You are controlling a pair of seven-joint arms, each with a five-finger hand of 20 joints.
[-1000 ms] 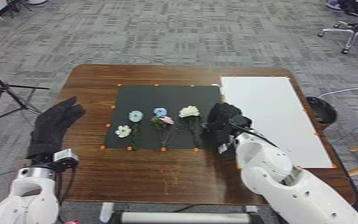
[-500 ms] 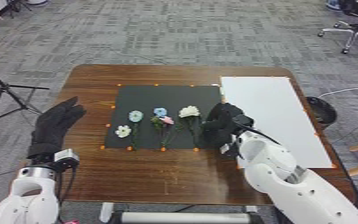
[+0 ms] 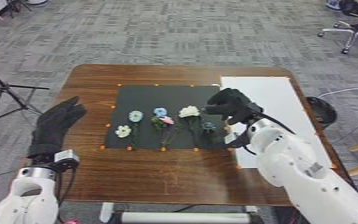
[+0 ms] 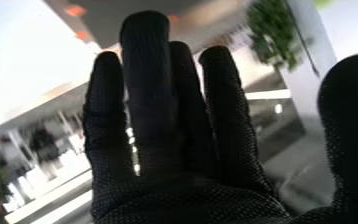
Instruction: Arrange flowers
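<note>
In the head view, my right hand point(image 3: 232, 106) is over the line between the black mat point(image 3: 149, 95) and the white board point(image 3: 257, 90), fingers extended and holding nothing. A dark bluish flower point(image 3: 208, 126) lies on the mat just left of it. Further left on the mat lie a white flower point(image 3: 190, 111), a blue one point(image 3: 160, 111) with a pink one point(image 3: 167, 120), a pale blue one point(image 3: 135, 116) and a small white one point(image 3: 123, 131). My left hand point(image 3: 56, 122) is open left of the mat. The right wrist view has my right hand point(image 4: 180, 150) with straight fingers.
The brown table point(image 3: 149, 175) carries the mat and board, both edged with small orange marks. A black bin point(image 3: 321, 111) stands on the floor beyond the table's right edge. A tripod point(image 3: 5, 85) is at the far left.
My right hand has lifted and moved away from the mat's right part, up and to the right, uncovering the dark bluish flower. The left hand has stayed still.
</note>
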